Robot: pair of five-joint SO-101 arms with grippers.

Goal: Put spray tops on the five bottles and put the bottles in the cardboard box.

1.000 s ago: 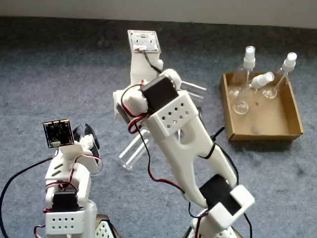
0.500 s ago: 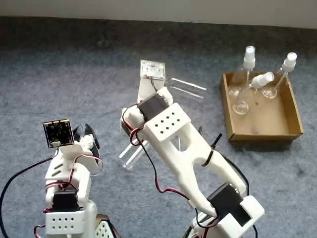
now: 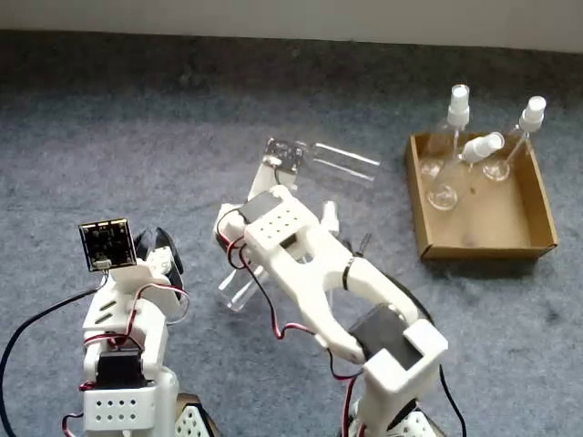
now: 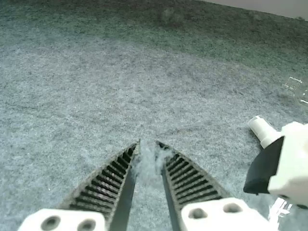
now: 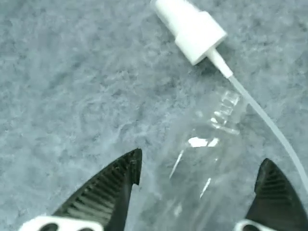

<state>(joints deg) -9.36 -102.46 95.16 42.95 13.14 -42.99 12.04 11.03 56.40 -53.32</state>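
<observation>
Right gripper [image 5: 202,163] of mine hangs low over the grey carpet [image 5: 57,72] with its jaws spread wide, one on either side of a clear bottle [image 5: 204,139] that lies on its side with no top on. I have hold of nothing. Just past the bottle's threaded neck lies a loose white spray top [image 5: 192,29], and its thin tube runs along beside the bottle's shoulder and out past one of my jaws.

My left gripper [image 4: 147,144] sits drawn back at my left side and points out over bare carpet. Its ribbed fingers [image 4: 113,178] are all but closed, with a thin slit between the tips and nothing in it.

From above, a far bottle [image 3: 351,162] without a top lies on the carpet beside my right wrist, on the box side. A near bottle [image 3: 235,287], also bare, lies partly under my right arm [image 3: 310,264]. It is the near one of the two that my jaws straddle.

To my right, well apart from both grippers, sits the cardboard box [image 3: 483,248]. It holds three capped bottles [image 3: 453,127] gathered at its far end, one of them leaning.
</observation>
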